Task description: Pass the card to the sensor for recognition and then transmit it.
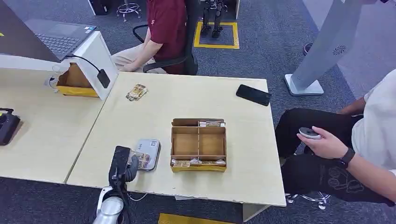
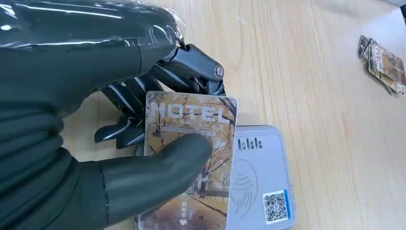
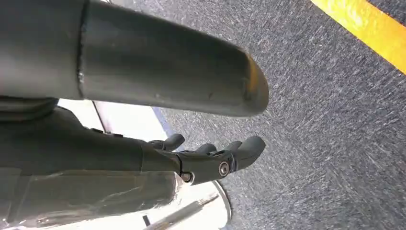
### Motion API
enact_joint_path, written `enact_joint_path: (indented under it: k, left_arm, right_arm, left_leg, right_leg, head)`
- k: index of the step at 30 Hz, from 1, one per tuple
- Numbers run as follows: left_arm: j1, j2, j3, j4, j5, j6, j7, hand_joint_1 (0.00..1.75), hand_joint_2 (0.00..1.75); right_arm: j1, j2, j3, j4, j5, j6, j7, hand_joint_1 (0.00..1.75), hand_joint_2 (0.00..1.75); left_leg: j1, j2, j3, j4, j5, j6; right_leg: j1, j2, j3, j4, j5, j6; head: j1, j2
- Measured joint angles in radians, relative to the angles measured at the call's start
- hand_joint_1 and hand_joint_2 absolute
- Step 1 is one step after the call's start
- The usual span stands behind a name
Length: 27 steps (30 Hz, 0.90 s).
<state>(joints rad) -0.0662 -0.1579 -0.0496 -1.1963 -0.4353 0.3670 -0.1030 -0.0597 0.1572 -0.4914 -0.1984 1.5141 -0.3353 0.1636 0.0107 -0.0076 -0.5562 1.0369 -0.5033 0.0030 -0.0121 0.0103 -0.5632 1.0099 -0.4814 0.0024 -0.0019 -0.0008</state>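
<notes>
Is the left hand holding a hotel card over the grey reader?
Yes: the left hand pinches the card partly over the grey reader.

- I see pale wooden tables (image 1: 196, 100) pushed together on grey carpet (image 1: 280, 51).
- Yellow floor tape (image 1: 215, 45) frames a square beyond a black office chair (image 1: 180, 63).

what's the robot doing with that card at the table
The robot's left hand holds a hotel key card between thumb and fingers, over the edge of the grey card reader on the wooden table. Its right hand hangs empty above the carpet, fingers apart. A cardboard divider box holding more cards sits beside the reader, and a seated person at the table's side holds a small device.
</notes>
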Motion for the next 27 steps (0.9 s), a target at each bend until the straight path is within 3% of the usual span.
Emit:
enact_joint_path:
  k: [15,22,27]
  left_arm:
    - [-0.007,-0.002,-0.013,0.014,-0.054,0.018,0.017,1.75,1.75]
    - [-0.017,-0.009,-0.013,0.035,-0.138,0.044,0.04,1.75,1.75]
    - [-0.021,-0.011,-0.014,0.048,-0.274,0.095,0.093,1.75,1.75]
  right_arm:
    - [-0.005,0.0,0.013,-0.001,0.0,0.007,0.0,0.0,0.0]
    - [-0.009,0.0,0.024,-0.003,0.0,0.012,0.006,0.0,0.0]
    - [-0.009,0.0,0.031,-0.003,0.0,0.014,0.007,0.0,0.0]
  left_leg:
    - [0.0,0.0,0.0,0.0,0.001,0.0]
    - [0.0,0.0,0.0,0.0,0.003,-0.001]
    - [0.0,0.0,0.0,0.0,0.003,-0.001]
  right_leg:
    - [0.0,0.0,0.0,0.0,0.0,0.0]
    - [0.0,0.0,0.0,0.0,0.002,0.0]
    - [0.0,0.0,0.0,0.0,0.003,-0.001]
  head:
    - [0.0,0.0]
    - [0.0,0.0]
    - [0.0,0.0]
